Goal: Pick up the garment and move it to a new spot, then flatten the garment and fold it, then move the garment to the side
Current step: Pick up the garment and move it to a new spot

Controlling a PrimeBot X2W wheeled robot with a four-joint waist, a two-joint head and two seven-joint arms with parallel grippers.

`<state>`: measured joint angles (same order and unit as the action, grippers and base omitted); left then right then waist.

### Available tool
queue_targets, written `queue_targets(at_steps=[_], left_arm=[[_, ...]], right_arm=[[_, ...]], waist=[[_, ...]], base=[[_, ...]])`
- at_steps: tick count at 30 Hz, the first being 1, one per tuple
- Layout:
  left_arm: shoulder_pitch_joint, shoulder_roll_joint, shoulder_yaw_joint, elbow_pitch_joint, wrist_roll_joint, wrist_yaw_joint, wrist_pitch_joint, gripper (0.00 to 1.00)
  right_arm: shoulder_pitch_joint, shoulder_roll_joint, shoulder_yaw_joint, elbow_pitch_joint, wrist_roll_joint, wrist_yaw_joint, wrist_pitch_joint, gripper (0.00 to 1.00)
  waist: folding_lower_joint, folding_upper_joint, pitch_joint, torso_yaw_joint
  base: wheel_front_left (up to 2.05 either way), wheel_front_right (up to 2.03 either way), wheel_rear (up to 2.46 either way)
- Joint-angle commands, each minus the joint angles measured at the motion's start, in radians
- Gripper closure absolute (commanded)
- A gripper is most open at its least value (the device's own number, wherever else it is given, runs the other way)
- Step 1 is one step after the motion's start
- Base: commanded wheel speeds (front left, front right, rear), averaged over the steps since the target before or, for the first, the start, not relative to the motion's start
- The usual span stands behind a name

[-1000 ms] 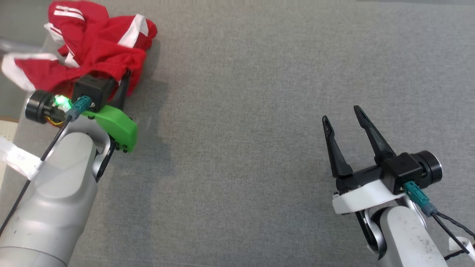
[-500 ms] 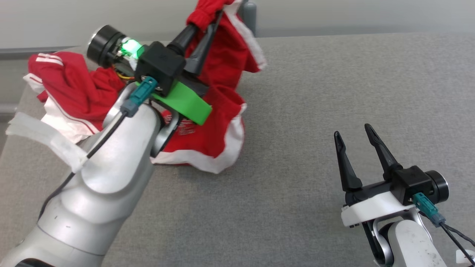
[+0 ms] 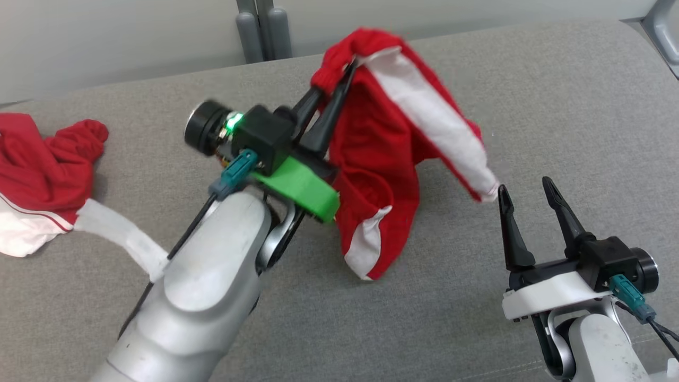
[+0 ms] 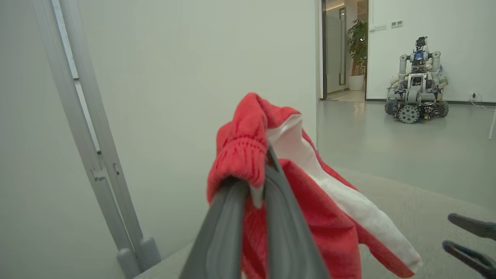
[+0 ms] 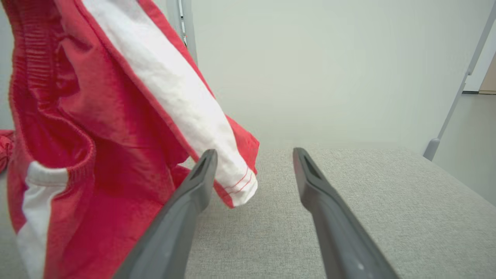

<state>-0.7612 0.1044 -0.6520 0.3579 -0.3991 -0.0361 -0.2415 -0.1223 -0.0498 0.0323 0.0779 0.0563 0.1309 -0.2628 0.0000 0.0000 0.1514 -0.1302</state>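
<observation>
- A crumpled red cloth (image 3: 45, 159) with white trim lies on the grey surface (image 3: 557, 85) at the far left of the head view.
- The left gripper (image 3: 346, 74), upper middle of the frame, has its fingers pressed together on the elastic waistband of the garment (image 3: 382, 159).
- The garment, red shorts with white side stripes, hangs from that grip in the centre of the frame. One leg is flung out to the right.
- The right gripper (image 3: 524, 185), lower right, has its fingers spread apart and holds nothing. The garment's white-striped leg end is just beside its left fingertip; contact cannot be told.
</observation>
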Motion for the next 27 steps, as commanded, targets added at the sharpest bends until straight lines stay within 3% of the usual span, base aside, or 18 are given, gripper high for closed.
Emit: queue_targets(at_steps=[1,10,18,19,21,22,27], left_arm=[[0.053,0.018,0.012,0.024,-0.029,-0.007,-0.006,1.0],[0.326,0.064,0.119,0.14,-0.19,-0.023,-0.022,1.0],[0.42,0.044,0.197,0.177,-0.231,-0.023,-0.024,1.0],[0.425,0.042,0.204,0.18,-0.23,-0.027,-0.024,0.91],[0.43,0.033,0.217,0.183,-0.223,-0.028,-0.023,0.53],[0.433,0.029,0.223,0.185,-0.22,-0.03,-0.023,0.02],[0.441,0.024,0.255,0.184,-0.186,-0.035,-0.023,0.0]], right_arm=[[-0.001,-0.001,-0.004,-0.005,0.006,0.0,-0.003,0.0],[-0.005,-0.001,-0.036,0.005,-0.002,0.0,-0.003,0.0],[-0.011,-0.002,-0.027,0.013,-0.008,0.0,-0.003,0.0],[-0.011,-0.002,-0.026,0.015,-0.009,0.0,-0.003,0.0],[-0.012,-0.001,-0.023,0.018,-0.01,0.0,-0.003,0.0],[-0.012,-0.001,-0.021,0.02,-0.011,0.0,-0.003,0.0],[-0.012,-0.001,-0.016,0.027,-0.011,0.0,-0.003,0.0]], waist=[[0.0,0.0,0.034,-0.016],[0.0,0.0,0.055,0.022],[0.0,0.0,0.038,0.06],[0.0,0.0,0.036,0.063],[0.0,0.0,0.032,0.067],[0.0,0.0,0.03,0.068],[0.0,0.0,0.018,0.072]], base=[[0.0,0.0,0.0],[0.0,0.0,0.0],[0.0,0.0,0.0],[0.0,0.0,0.0],[0.0,0.0,0.0],[0.0,0.0,0.0],[0.0,0.0,0.0]])
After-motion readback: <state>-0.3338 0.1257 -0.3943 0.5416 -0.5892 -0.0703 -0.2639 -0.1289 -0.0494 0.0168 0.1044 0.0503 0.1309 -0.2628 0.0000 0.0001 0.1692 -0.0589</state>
